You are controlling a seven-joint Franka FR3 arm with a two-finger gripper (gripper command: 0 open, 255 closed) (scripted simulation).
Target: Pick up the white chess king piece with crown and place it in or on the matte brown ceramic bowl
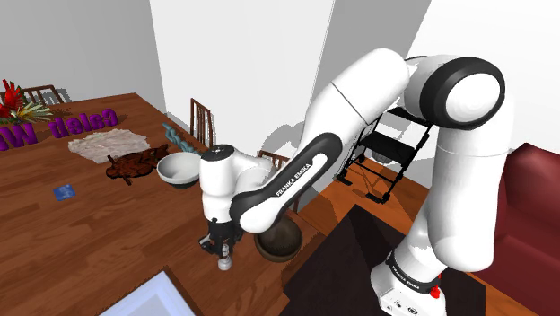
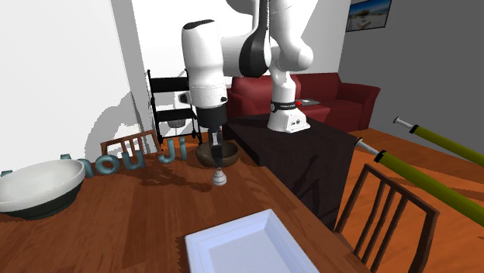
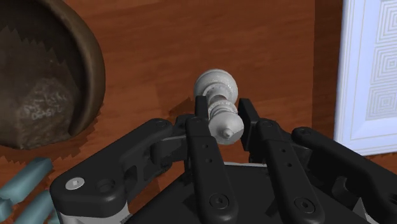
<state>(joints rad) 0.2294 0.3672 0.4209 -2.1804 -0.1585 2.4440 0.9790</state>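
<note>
Wrist view — fingers (image 3: pixel 201 130) clasp white king (image 3: pixel 219 105) | upright, long axis vertical — base on table (image 3: pixel 191 44)

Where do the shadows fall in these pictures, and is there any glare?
Shoulder view: the arm throws soft grey shadows on the white wall. Second exterior view: dark shadow lies on the table by the chess piece. Wrist view: a jagged-edged shadow crosses the bowl's inside; no strong glare.

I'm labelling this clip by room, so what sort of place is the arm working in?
Probably a combined dining and living room in a house: a wooden table with a wooden chair at it, a dark red sofa behind, and a framed picture on the grey wall.
</note>
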